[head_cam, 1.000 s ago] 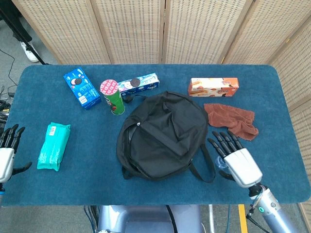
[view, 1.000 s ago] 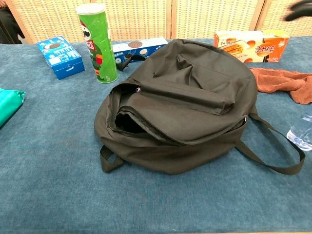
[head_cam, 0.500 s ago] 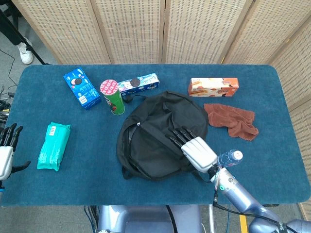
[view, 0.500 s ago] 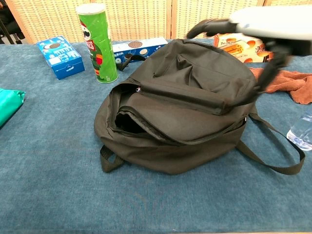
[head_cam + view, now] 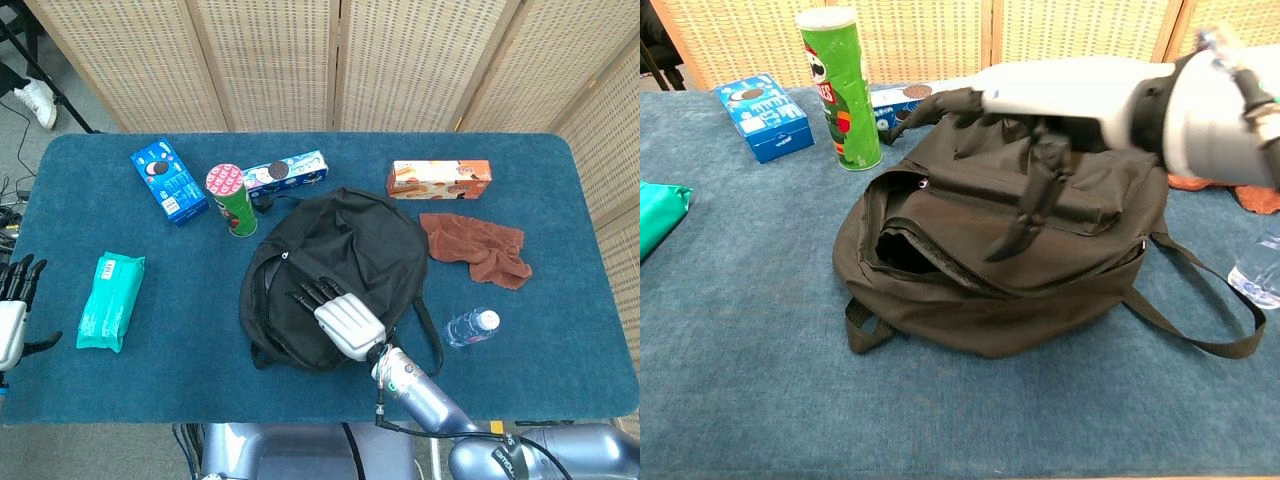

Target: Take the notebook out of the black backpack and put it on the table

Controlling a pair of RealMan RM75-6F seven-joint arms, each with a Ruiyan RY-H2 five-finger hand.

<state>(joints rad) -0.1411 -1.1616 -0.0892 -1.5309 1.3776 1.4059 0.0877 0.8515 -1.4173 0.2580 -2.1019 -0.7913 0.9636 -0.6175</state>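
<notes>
The black backpack [image 5: 350, 240] lies flat in the middle of the blue table [image 5: 560, 370]. In the chest view its zipped mouth [image 5: 902, 252] gapes toward the left front and only dark shows inside. No notebook is visible. My right hand [image 5: 345, 322] hovers over the backpack's near half, fingers spread and pointing toward the mouth, holding nothing. The chest view shows this hand [image 5: 1060, 95] large above the bag [image 5: 960, 310], its thumb hanging down. My left hand [image 5: 10, 325] stays open at the table's left edge, apart from everything.
A teal packet [image 5: 111, 300] lies front left. At the back are a blue cookie box [image 5: 168, 180], a green chips can [image 5: 230, 198], a long cookie box [image 5: 290, 172] and an orange box [image 5: 440, 178]. A brown cloth [image 5: 478, 245] and a water bottle [image 5: 468, 326] lie to the right.
My right hand has swept left from the table's right front, past the water bottle, to above the backpack near its mouth. The left hand and the backpack have stayed put.
</notes>
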